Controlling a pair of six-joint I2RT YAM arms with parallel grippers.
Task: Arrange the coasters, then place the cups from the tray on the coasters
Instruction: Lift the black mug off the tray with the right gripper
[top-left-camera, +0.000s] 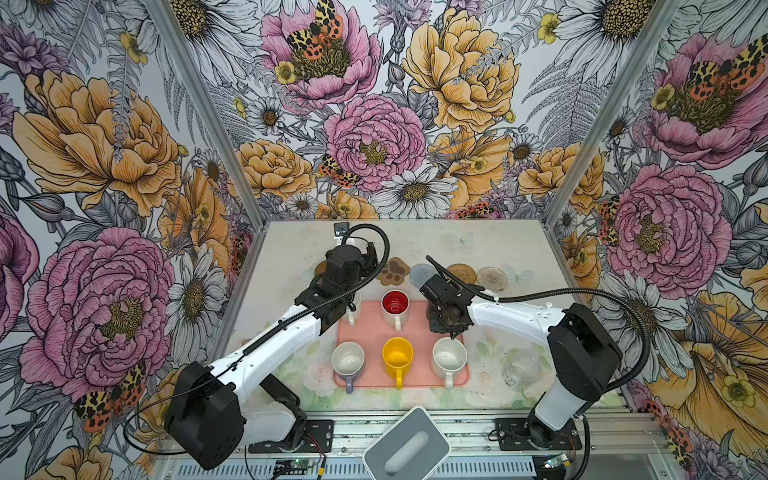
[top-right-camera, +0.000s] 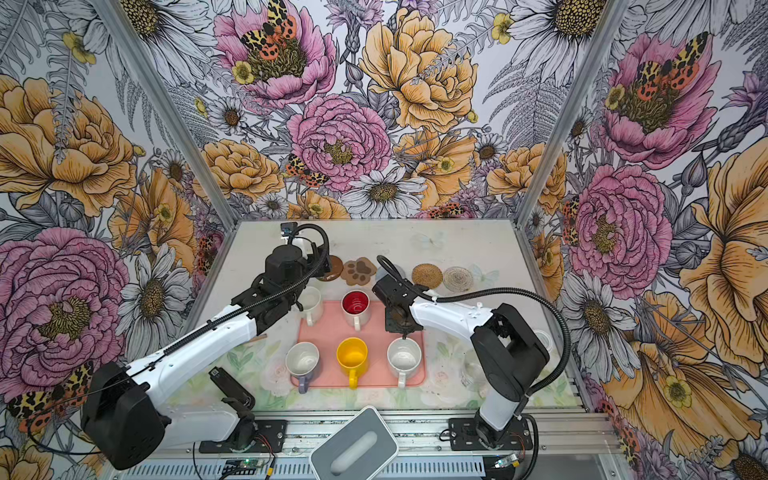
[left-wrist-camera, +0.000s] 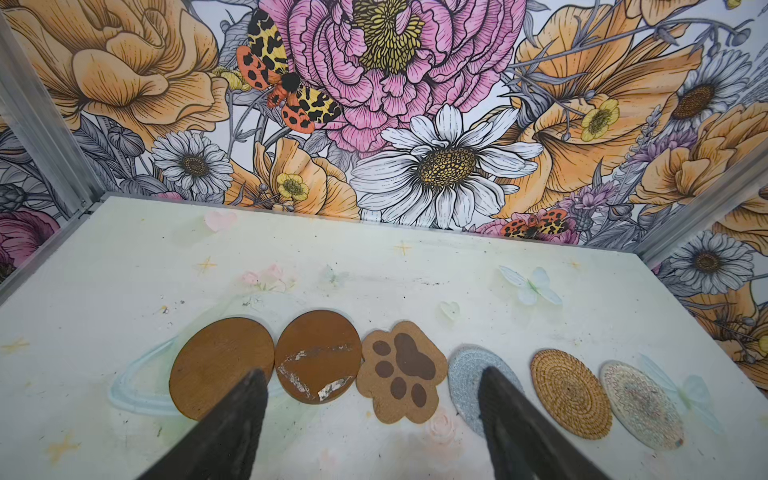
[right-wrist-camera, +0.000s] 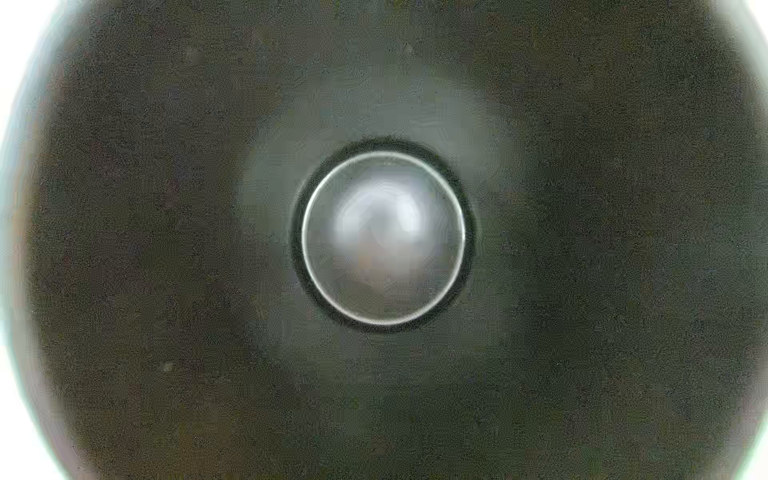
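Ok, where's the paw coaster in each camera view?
In a top view: paw coaster in the row behind the tray.
In a top view: same place.
Left wrist: mid-picture, between a brown disc and the grey-blue coaster.
Right wrist: not in it.
Shared landmark: tan woven coaster, two along from it.

In both top views you are looking down from high above the 6 o'clock edge of the table (top-left-camera: 457, 241), facing the 12 o'clock wall (top-left-camera: 374, 124). They are sharing nearly the whole scene, tray (top-right-camera: 328, 332) included. Your left wrist camera is sitting low and close, looking toward 12 o'clock across the coasters (left-wrist-camera: 399, 370). Your right wrist camera is staring, probably straight down, into a dark cup (right-wrist-camera: 382, 237), very near.
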